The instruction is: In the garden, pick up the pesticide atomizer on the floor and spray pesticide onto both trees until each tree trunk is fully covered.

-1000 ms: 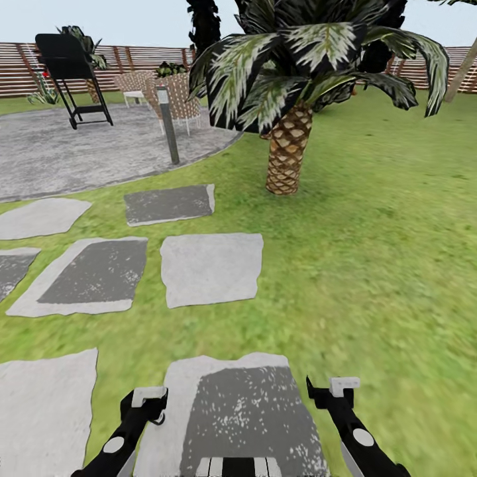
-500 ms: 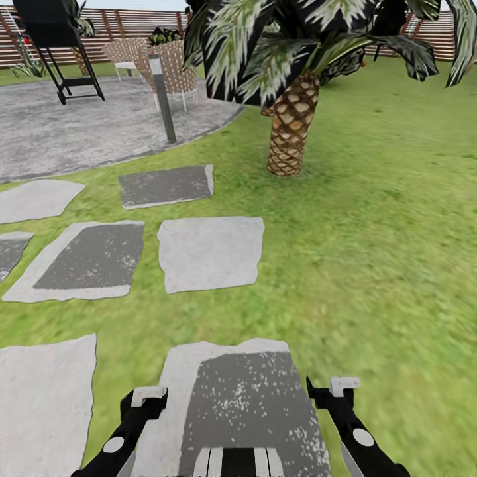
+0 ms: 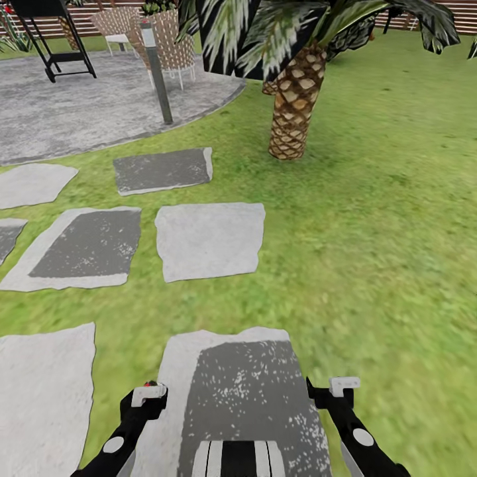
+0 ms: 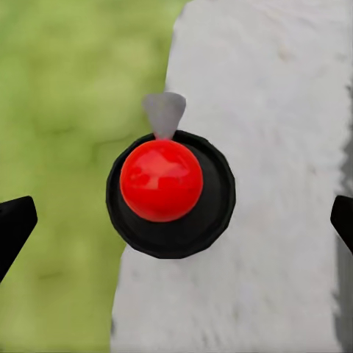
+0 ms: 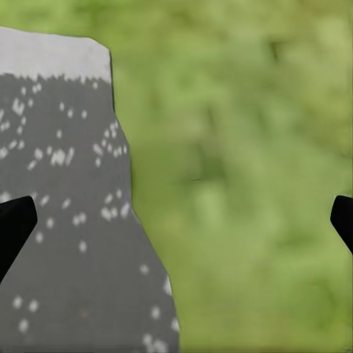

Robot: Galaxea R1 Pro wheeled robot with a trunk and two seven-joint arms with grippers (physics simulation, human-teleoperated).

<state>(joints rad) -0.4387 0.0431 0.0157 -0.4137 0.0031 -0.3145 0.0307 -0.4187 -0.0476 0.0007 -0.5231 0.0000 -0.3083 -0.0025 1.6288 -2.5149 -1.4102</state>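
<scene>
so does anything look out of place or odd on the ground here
One thing stands out: a black round object with a red ball top sits straddling the edge of a grey stepping stone and the grass, right below the open left end effector. It may be the atomizer. Otherwise the stones, lawn and palm look undisturbed.

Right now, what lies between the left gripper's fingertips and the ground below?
In the left wrist view, the open left gripper hangs over a red-capped black round object, probably the atomizer top, straddling the stepping stone edge and grass.
</scene>
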